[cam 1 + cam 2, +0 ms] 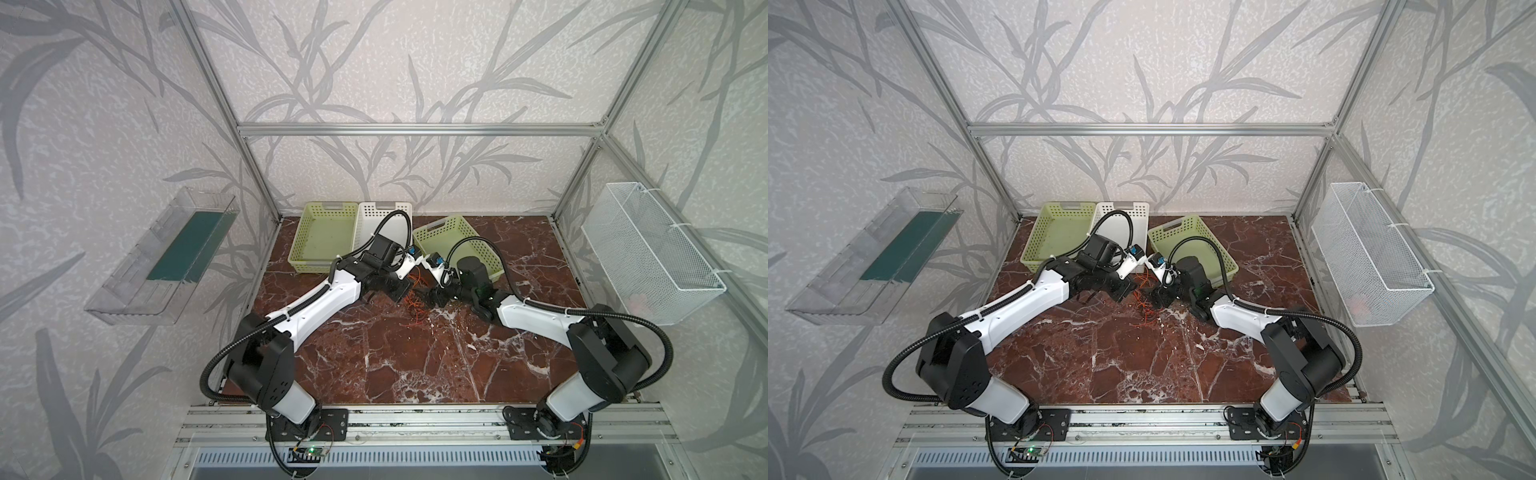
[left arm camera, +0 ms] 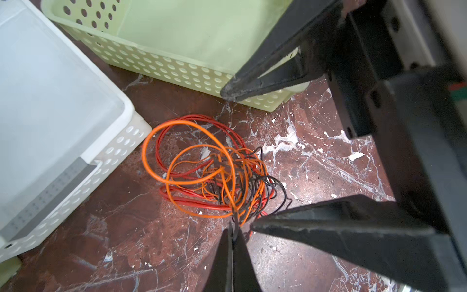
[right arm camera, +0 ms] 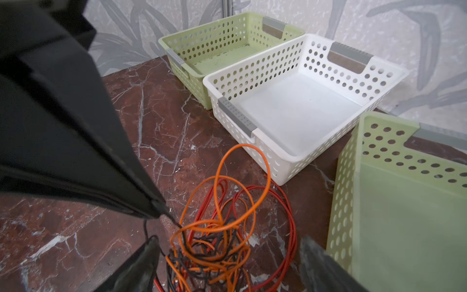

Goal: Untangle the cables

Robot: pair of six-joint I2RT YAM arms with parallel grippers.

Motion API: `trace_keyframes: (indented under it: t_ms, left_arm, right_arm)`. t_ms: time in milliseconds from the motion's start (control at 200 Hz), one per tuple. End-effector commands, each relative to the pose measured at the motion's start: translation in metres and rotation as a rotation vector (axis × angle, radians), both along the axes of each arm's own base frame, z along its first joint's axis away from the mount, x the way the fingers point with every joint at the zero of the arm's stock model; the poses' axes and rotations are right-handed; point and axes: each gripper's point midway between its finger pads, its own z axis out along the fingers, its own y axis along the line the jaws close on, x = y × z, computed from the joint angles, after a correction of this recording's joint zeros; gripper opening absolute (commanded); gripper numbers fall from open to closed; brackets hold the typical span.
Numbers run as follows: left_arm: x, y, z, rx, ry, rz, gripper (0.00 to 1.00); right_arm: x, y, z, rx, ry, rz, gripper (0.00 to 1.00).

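The cables (image 2: 202, 172) are one loose tangle of thin orange, red and black wires on the marble table, in front of the baskets. Both top views show the tangle (image 1: 415, 309) (image 1: 1146, 313) between the two grippers. My left gripper (image 2: 233, 226) is shut on strands at the tangle's edge; in the right wrist view a black wire runs from its tip (image 3: 159, 215). My right gripper (image 3: 230, 252) stands open with its fingers on either side of the tangle, holding nothing. Its two black fingers (image 2: 227, 92) also show in the left wrist view.
A white basket (image 3: 265, 65) and a green basket (image 3: 214, 38) stand side by side at the back; a second green basket (image 3: 343, 202) lies close beside the tangle. A wire basket (image 1: 648, 249) and a clear tray (image 1: 162, 257) hang on the side walls.
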Motion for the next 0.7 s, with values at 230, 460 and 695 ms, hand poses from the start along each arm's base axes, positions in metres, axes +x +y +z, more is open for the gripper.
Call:
trace_keyframes:
  t_ms: [230, 460, 695]
  left_arm:
    - [-0.028, -0.036, 0.084, -0.140, -0.105, -0.234, 0.00]
    - [-0.025, -0.027, 0.104, -0.084, -0.174, -0.242, 0.00]
    - [-0.018, -0.018, 0.140, -0.104, -0.251, -0.226, 0.00]
  right_arm:
    - [0.025, 0.009, -0.003, 0.049, 0.082, -0.104, 0.83]
    - [0.034, -0.009, -0.032, 0.018, 0.166, -0.179, 0.73]
    - [0.038, -0.029, -0.051, -0.047, 0.226, -0.226, 0.73]
